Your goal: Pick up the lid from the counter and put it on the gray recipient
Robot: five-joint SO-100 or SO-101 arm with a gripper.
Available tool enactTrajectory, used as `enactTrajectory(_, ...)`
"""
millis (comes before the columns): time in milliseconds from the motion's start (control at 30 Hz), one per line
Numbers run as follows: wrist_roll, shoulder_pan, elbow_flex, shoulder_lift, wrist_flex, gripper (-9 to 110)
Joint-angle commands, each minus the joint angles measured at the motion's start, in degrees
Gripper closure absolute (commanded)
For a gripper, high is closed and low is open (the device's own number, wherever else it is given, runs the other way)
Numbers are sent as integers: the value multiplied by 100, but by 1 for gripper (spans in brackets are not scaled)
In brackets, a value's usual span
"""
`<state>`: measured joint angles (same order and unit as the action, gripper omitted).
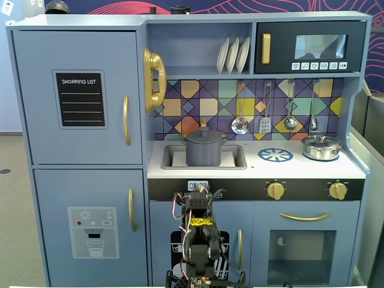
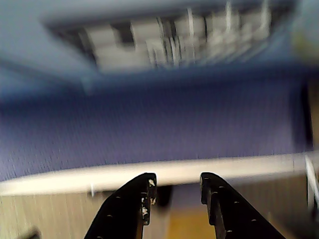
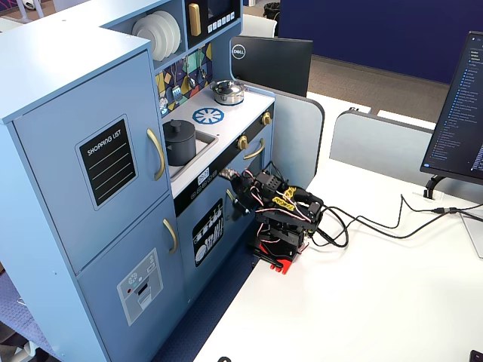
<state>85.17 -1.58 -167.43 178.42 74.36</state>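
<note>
Your black two-finger gripper (image 2: 177, 191) is hanging released and empty, jaws parted, low in front of the toy kitchen's cabinet doors, below the counter's front edge (image 1: 258, 175). The tall matte dark gray pot (image 1: 204, 150) is standing in the sink recess, with the flat dark gray knobbed lid (image 1: 204, 134) sitting on its rim. A shiny silver pot (image 1: 321, 147) is resting well apart, near the counter's right edge in a fixed view. The wrist view is blurring heavily.

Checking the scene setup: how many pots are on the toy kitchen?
2: the gray pot sits in the sink with its lid on; the silver pot stands on the right counter.
</note>
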Motion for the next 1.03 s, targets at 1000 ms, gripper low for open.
enactTrajectory(1000,141,105,-448,369,1327,96)
